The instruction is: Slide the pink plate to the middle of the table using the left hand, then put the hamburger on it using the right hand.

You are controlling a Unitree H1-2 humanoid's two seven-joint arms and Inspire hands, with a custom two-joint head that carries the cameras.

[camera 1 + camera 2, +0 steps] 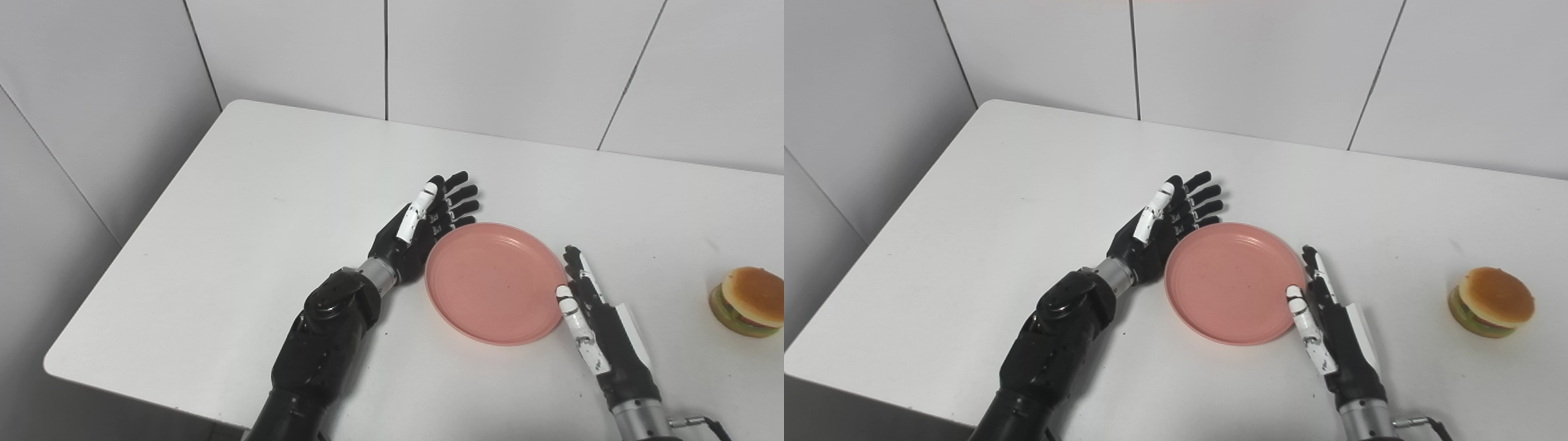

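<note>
Near the middle of the white rectangular table (257, 184) lies the round, shallow pink plastic plate (490, 285), flat and empty. Left hand (422, 226): black with a white-banded thumb, set on edge against the plate's left rim, palm facing the plate, fingers straight and spread apart, pointing away toward the tiled wall (490, 61); it grasps nothing. Heel of the palm touches or nearly touches the rim; exact contact cannot be told. Left forearm runs up from the bottom edge, angled right toward the plate. Right hand (1326, 324): just beside the plate's right rim, also on edge, fingers extended and loosely apart, holding nothing; thumb tip appears to overlap the rim, contact uncertain. Toy hamburger (1491, 301) with tan bun and green lettuce layer sits upright on the table, well apart to the right of the right hand, near the picture's right edge.
</note>
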